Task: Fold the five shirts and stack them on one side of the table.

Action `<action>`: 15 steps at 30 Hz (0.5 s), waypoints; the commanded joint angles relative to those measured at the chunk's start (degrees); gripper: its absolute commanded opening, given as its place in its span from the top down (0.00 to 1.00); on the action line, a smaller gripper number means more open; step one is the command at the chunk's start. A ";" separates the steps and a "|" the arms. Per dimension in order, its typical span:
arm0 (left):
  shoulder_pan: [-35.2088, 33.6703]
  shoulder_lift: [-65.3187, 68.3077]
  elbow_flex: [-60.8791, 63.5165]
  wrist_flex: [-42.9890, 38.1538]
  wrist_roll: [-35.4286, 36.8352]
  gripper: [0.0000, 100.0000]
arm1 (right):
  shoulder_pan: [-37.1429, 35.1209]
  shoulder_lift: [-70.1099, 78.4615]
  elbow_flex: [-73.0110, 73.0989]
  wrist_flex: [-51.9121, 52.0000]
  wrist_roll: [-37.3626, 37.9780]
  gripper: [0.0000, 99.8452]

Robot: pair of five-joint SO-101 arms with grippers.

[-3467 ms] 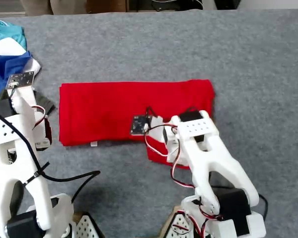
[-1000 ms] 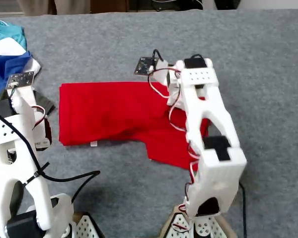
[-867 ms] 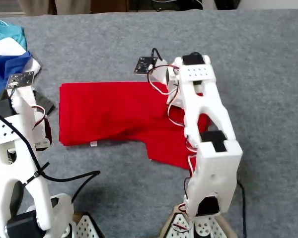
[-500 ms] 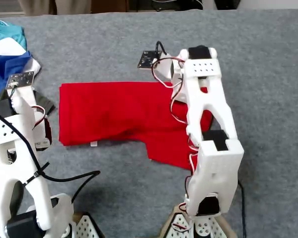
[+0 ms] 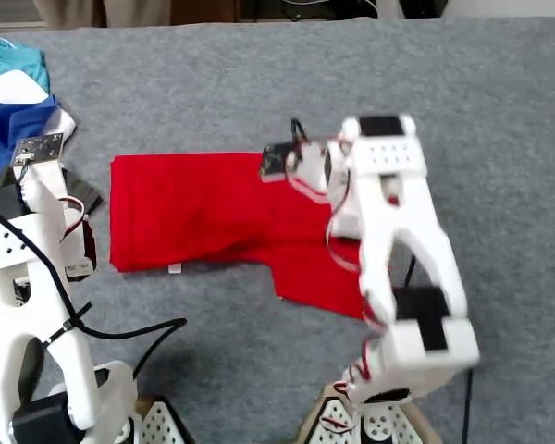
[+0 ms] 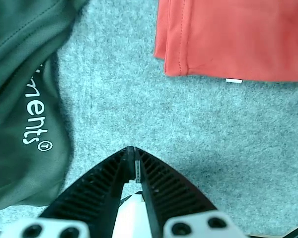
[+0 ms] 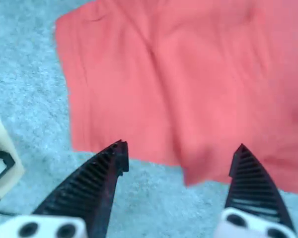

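The left gripper [image 6: 132,154], jaws shut on nothing, hangs over the grey felt table cover [image 6: 179,119] near the flat red cotton shirt [image 5: 194,208], off its near left corner. The right gripper [image 7: 181,145], jaws spread wide, is above that shirt's right part. The shirt lies long left-to-right, with a flap jutting toward the arm bases. Far left, teal, white and blue shirts [image 5: 18,92] lie heaped, apparently unfolded.

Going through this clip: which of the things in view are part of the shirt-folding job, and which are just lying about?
Job:
red shirt
heap of shirts, teal, white and blue
dark shirt by the left gripper
right gripper above the red shirt

Lying about:
grey table cover
furniture behind the table
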 commanded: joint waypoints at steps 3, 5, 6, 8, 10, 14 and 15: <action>-0.09 -0.40 -0.53 0.62 -0.44 0.98 | -7.34 -18.59 30.29 -16.44 -2.46 0.67; -0.09 -0.40 -0.53 0.62 -0.44 0.98 | -10.24 -21.41 35.65 -19.87 -4.75 0.67; -0.09 -0.40 -0.53 0.62 -0.44 0.98 | -11.30 -21.85 37.14 -20.84 -5.71 0.67; -0.09 -0.40 -0.44 0.62 -0.44 0.98 | -12.88 -21.85 38.90 -22.24 -7.21 0.67; -0.09 -0.40 -0.35 0.62 -0.44 0.98 | -13.41 -21.85 39.96 -23.91 -8.35 0.67; -0.18 -0.40 -0.35 0.62 -0.44 0.98 | -13.23 -21.85 42.33 -27.08 -8.44 0.67; -0.26 -0.40 -0.35 0.62 -0.44 0.98 | -13.23 -21.76 43.03 -27.87 -8.44 0.67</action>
